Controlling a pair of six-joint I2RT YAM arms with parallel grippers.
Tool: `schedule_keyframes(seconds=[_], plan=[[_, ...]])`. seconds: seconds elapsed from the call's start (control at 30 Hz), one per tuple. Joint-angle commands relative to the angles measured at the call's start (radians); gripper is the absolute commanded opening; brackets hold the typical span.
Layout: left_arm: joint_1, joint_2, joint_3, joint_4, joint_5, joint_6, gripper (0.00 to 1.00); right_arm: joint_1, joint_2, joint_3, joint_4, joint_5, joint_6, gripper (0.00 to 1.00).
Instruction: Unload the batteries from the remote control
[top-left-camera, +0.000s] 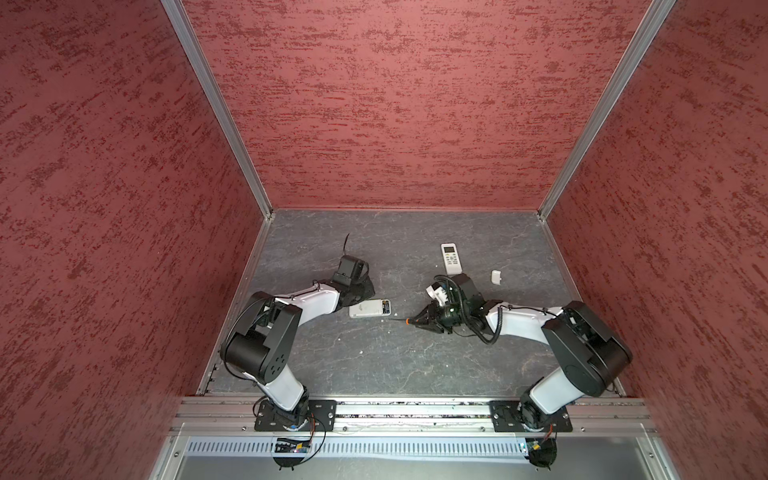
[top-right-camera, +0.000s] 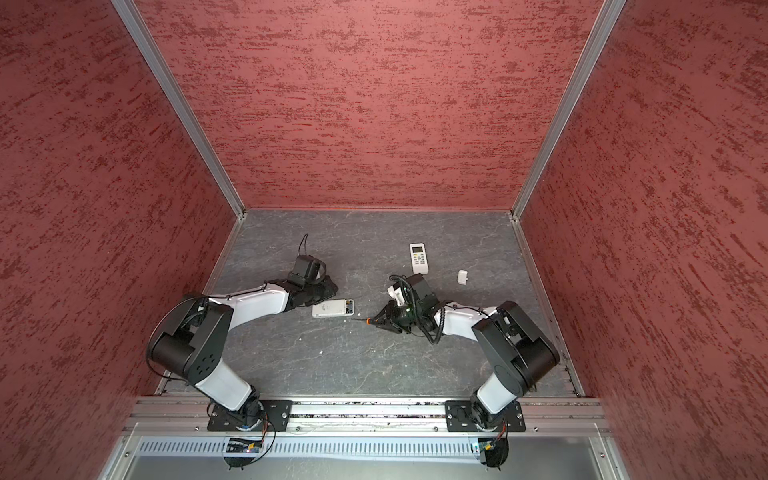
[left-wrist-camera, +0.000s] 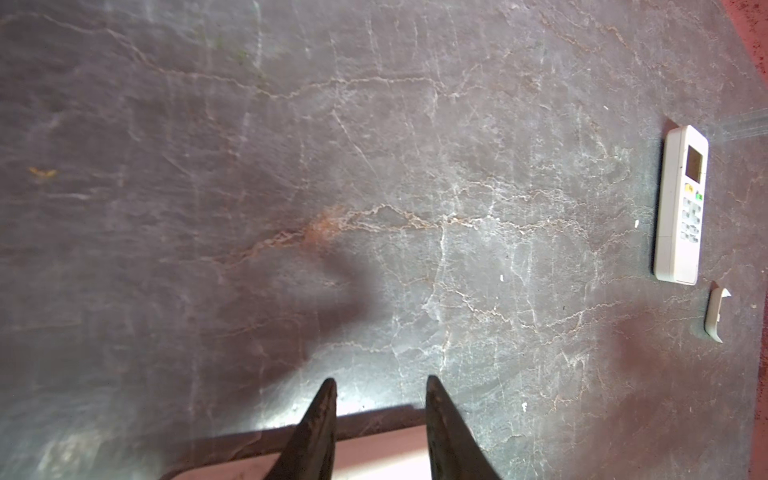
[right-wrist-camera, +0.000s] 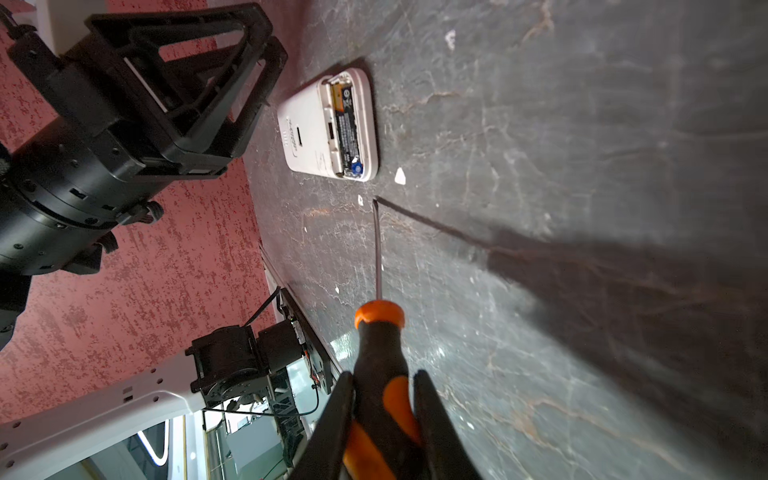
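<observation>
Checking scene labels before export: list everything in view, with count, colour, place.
far remote: 1, white, face up, far side of table
near remote: 1, white, face down, mid-table, battery bay open
battery: 1 seen, black with orange end, in near remote's bay
cover: 1, white, right of far remote, apart from it
screwdriver: 1, orange and black handle, in right tool, tip just short of near remote
chips: several, white, scattered on table
table: 1, dark grey, marbled
walls: 3, red, around table
left tool: 1, black, open, beside near remote
right tool: 1, black, shut on screwdriver
</observation>
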Motion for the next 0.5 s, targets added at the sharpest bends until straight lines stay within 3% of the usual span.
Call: schedule_keyframes(seconds=[0.0, 0.47], plan=[[0.004, 0.019, -0.010, 0.035, 0.014, -0.001, 0.36, 0.005, 0.016, 0.009, 0.044, -0.001, 0.016, 0.00], [-0.009, 0.019, -0.079, 0.041, 0.026, -0.032, 0.32, 0.003, 0.054, 0.031, 0.097, 0.040, 0.044, 0.00]])
